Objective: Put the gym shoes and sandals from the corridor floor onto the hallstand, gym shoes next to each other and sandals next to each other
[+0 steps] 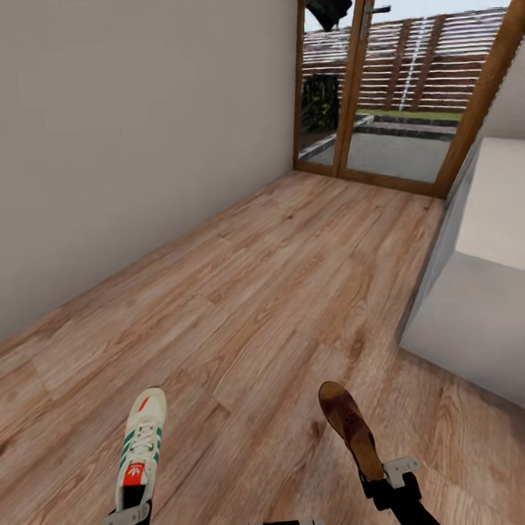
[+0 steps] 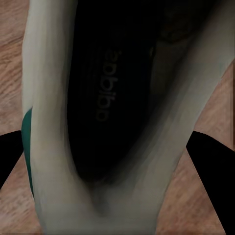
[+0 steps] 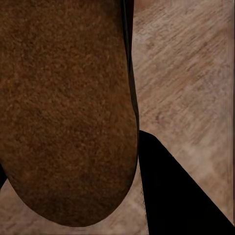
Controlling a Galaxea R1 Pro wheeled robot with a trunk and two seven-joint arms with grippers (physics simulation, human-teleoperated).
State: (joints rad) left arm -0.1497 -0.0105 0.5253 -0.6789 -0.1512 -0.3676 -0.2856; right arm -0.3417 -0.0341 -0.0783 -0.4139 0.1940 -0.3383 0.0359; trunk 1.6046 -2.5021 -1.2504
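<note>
Head view: 1 gym shoe (image 1: 141,449) in L claw (image 1: 124,516), 1 sandal (image 1: 351,428) in R claw (image 1: 389,477).

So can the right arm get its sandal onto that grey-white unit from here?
Probably not. The right hand holds the sandal, and bare floor lies between it and the grey-white unit ahead to its right; the base may need to move closer.
</note>
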